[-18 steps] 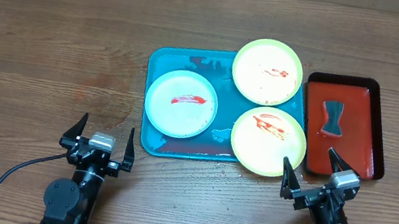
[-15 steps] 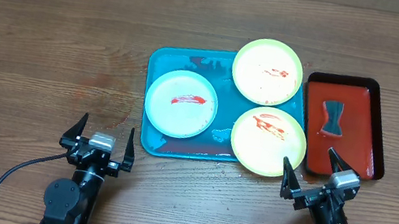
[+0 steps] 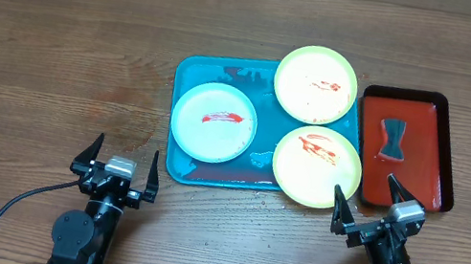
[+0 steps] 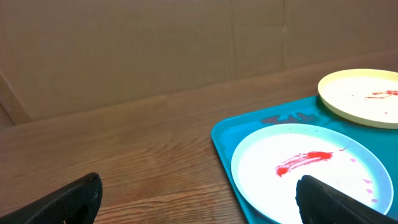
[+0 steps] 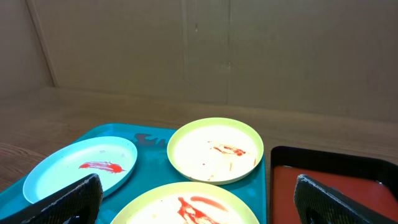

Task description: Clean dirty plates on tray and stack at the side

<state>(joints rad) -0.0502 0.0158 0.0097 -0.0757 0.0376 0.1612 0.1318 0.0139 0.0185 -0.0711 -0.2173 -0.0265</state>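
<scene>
Three plates lie on the turquoise tray [image 3: 189, 73], each streaked with red sauce. The light blue plate [image 3: 214, 122] is ahead and right of the left tool [image 3: 127, 148]. The near yellow-green plate [image 3: 317, 167] is just ahead-left of the right tool [image 3: 366, 186], and the far yellow-green plate [image 3: 316, 85] lies beyond it. Both tools are spread wide and empty, well above the worktop [image 3: 57, 42]. A red tray [image 3: 444, 159] lies just ahead of the right tool.
</scene>
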